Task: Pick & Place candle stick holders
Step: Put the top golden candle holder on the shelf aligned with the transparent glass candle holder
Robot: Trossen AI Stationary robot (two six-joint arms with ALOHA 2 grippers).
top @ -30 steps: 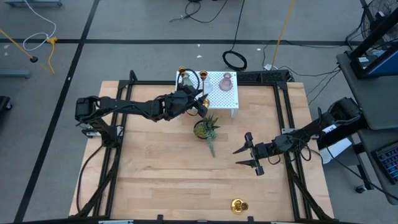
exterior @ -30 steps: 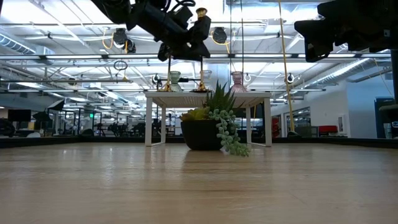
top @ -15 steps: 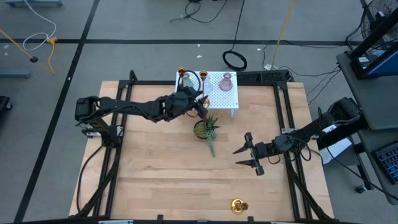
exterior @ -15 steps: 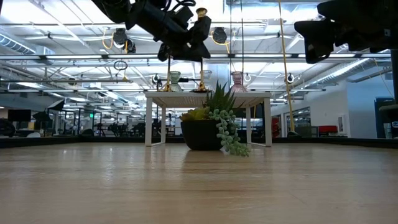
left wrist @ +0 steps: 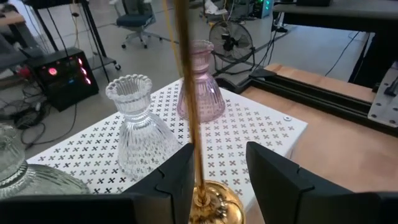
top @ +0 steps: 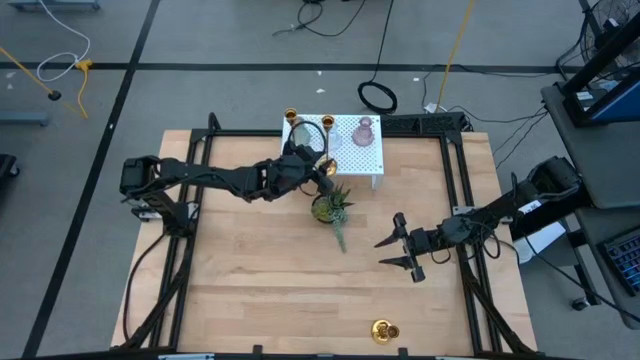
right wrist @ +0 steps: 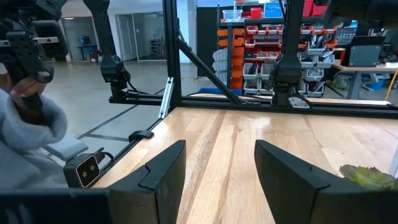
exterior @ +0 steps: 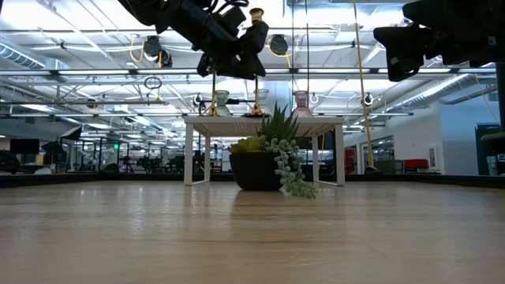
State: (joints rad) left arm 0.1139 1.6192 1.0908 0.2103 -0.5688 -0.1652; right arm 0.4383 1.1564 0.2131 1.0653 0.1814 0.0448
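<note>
**Left pincer is open around a candlestick on the white stand**

A small white perforated stand [top: 352, 148] at the surface's [top: 250, 270] far edge carries a clear glass vase [left wrist: 138, 127], a pink vase [left wrist: 202, 87] and two gold candlesticks [top: 291, 117] along its far-left side. Just in front of the stand, a dark pot [exterior: 256, 170] holds a green plant [top: 334, 208].

The left pincer [left wrist: 217, 171], part open around the thin stem of one of these candlesticks, hangs over the stand's near-left corner. Its wrist view shows the stem between the fingers.

The right pincer [top: 397, 248], fingers spread, waits well to the right of the plant. The overhead view alone shows a further gold piece [top: 384, 330] near the front edge.
</note>
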